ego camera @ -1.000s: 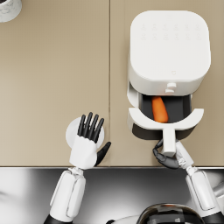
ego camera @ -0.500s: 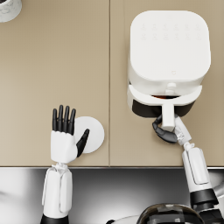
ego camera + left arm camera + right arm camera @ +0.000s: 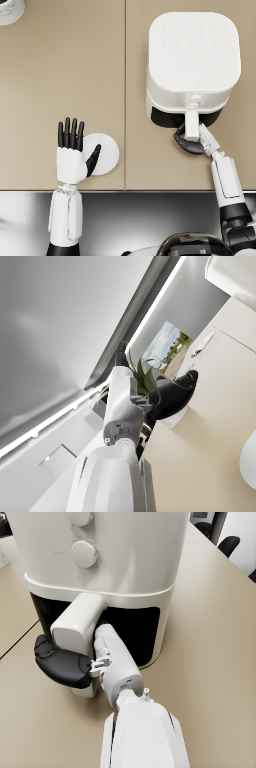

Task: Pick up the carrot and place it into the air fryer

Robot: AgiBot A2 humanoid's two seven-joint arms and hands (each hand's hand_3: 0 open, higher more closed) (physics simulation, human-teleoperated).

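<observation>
On the beige desk (image 3: pixel 75 75), your right hand (image 3: pixel 190 144) grips the air fryer (image 3: pixel 192 65) drawer handle (image 3: pixel 192 125), drawer pushed nearly home. You can't see the carrot, presumably inside. Your left hand (image 3: pixel 72 155) hovers spread and empty just left of the white plate (image 3: pixel 107 152) near the front edge.

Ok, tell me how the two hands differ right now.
The left hand is flat and spread, holding nothing, while the right hand is curled around the air fryer drawer handle. The left hand hovers beside the white plate; the right hand presses against the fryer front. Both are dark hands on white arms.
</observation>
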